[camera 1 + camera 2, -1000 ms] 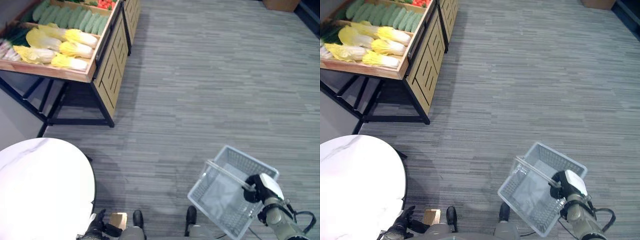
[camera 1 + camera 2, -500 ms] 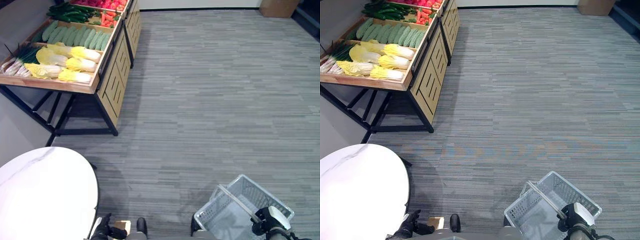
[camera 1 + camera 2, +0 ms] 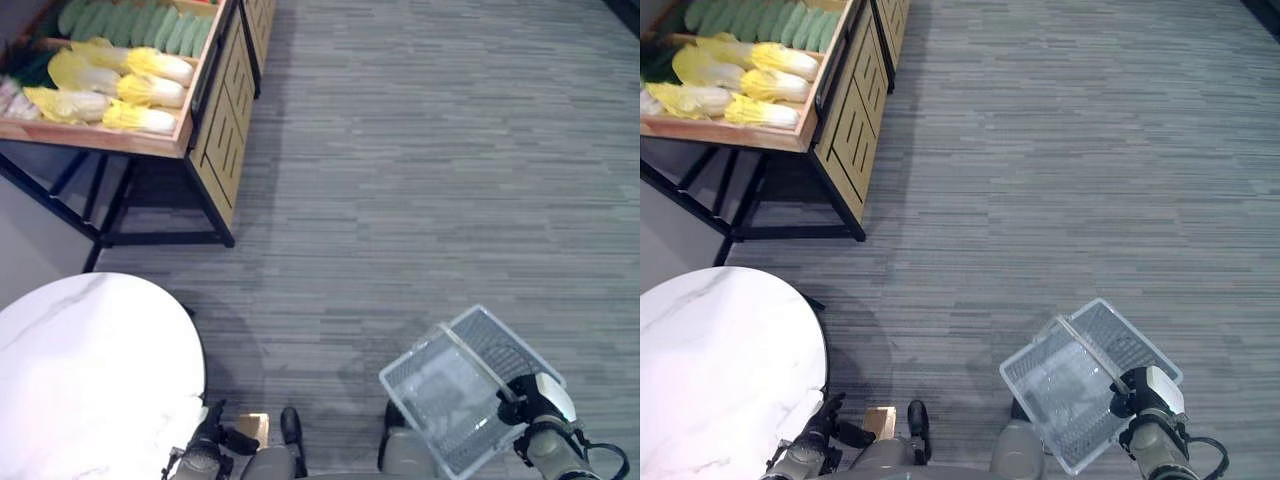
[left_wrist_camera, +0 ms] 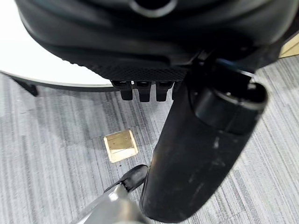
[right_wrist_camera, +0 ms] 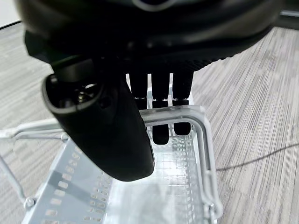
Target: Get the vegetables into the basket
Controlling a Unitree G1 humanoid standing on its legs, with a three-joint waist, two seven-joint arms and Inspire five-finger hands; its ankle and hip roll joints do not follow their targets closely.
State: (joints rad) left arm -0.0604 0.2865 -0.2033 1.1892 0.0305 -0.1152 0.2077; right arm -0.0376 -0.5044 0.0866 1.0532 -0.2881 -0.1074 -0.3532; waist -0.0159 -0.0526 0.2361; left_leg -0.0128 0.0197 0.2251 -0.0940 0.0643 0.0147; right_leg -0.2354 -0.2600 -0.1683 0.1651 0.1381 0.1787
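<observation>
Grey plank floor (image 3: 430, 150) stretches past a wooden produce stand (image 3: 215, 110) stacked with yellow cabbages (image 3: 110, 85) and a round white table (image 3: 90, 370). The right hand (image 5: 154, 93) curls round the basket (image 3: 455, 385) handle, seen close in its wrist view; the left hand (image 4: 196, 154) hangs relaxed, holding nothing.

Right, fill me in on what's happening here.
The robot stands on the grey floor carrying a white plastic basket by its handle, with its right hand curled round the handle bar. The basket looks empty. Its left hand hangs low beside a round white table and holds nothing. The vegetables, yellow cabbages and green gourds, lie in a wooden display stand ahead and to the robot's left, apart from the basket. None is in the basket yet.
</observation>
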